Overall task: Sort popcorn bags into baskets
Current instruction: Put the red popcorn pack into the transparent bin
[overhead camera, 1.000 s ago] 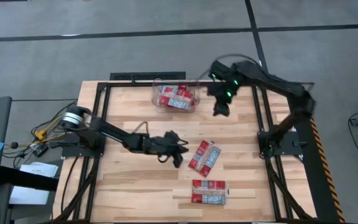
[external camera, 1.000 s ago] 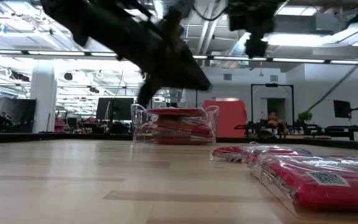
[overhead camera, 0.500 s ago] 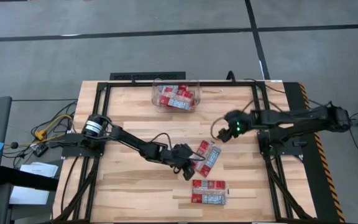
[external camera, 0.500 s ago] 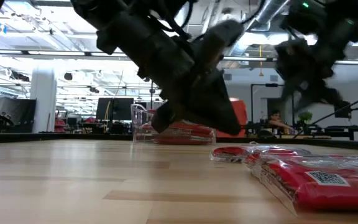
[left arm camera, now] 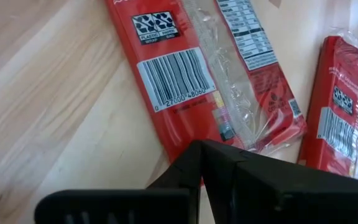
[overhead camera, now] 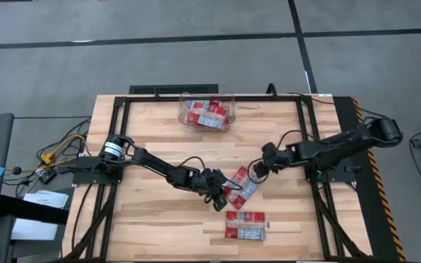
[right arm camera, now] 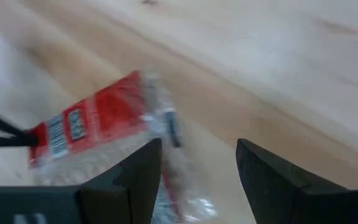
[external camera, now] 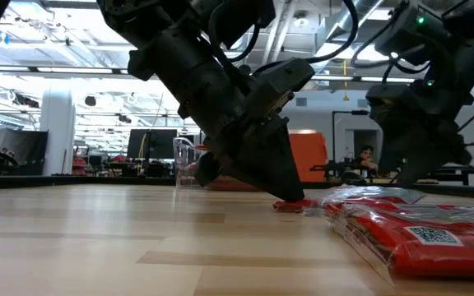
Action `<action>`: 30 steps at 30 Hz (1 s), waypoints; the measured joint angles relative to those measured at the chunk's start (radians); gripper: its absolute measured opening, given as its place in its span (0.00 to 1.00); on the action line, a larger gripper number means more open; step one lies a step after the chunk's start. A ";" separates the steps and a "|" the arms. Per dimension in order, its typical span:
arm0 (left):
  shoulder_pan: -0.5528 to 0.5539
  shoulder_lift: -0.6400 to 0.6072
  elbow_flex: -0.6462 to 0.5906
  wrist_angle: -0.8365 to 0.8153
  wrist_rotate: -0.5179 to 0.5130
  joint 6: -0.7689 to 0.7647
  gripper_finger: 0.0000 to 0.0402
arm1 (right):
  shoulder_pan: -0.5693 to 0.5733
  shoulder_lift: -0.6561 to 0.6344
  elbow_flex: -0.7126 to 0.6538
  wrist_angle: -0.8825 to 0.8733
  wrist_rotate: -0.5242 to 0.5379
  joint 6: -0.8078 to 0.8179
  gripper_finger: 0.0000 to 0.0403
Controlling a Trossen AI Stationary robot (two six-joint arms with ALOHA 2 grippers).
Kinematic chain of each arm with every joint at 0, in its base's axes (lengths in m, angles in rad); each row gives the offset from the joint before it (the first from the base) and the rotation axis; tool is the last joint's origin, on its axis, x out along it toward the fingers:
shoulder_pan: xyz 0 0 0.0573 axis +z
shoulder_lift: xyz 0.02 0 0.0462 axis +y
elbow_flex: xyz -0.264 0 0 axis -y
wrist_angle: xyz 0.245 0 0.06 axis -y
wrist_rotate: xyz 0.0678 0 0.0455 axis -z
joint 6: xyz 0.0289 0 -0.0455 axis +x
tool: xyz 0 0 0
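A: How is the tabletop [overhead camera: 152, 139] laid out?

B: A clear basket [overhead camera: 206, 112] is seen at the far edge, with red popcorn bags [overhead camera: 207, 117] stacked inside it. Two more bags are left loose on the wood: a tilted bag [overhead camera: 243, 183] near the middle and a flat bag [overhead camera: 245, 225] just in front of it, close to the near edge. The two are seen close together but not clearly touching.

A: Where is the left gripper [overhead camera: 221, 195]?

B: It is lowered to the wood at the tilted bag's near-left end. In the left wrist view the dark fingertips [left arm camera: 213, 160] are brought together to a point right at the bag's crinkled clear edge [left arm camera: 241, 118], with the barcode side facing up. The jaws look closed or almost closed; whether the wrapper is actually pinched cannot be told. In the low view the gripper tip [external camera: 290, 196] is shown down at the tabletop against the end of the red bag.

A: And the right gripper [overhead camera: 257, 169]?

B: It is placed at the opposite, far-right end of the same tilted bag. In the right wrist view the two fingers [right arm camera: 140, 171] are held apart, with a clear gap between them, and the bag [right arm camera: 98, 134] is seen ahead of them on the wood. Nothing is held in these jaws.

A: Is anything seen behind the tabletop?

B: An open room with ceiling lights is shown in the low view.
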 joint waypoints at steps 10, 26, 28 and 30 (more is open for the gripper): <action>0.002 0.017 0.000 -0.046 -0.006 -0.010 0.00 | 0.015 0.159 0.003 0.169 -0.039 -0.032 0.59; 0.018 0.094 0.000 0.075 0.046 -0.101 0.00 | 0.010 0.223 0.001 0.306 -0.206 -0.182 0.53; 0.024 0.094 0.000 0.074 0.045 -0.106 0.00 | 0.008 0.224 0.001 0.303 -0.219 -0.206 0.45; 0.029 0.094 0.000 0.076 0.045 -0.112 0.00 | 0.005 0.225 0.000 0.302 -0.231 -0.215 0.35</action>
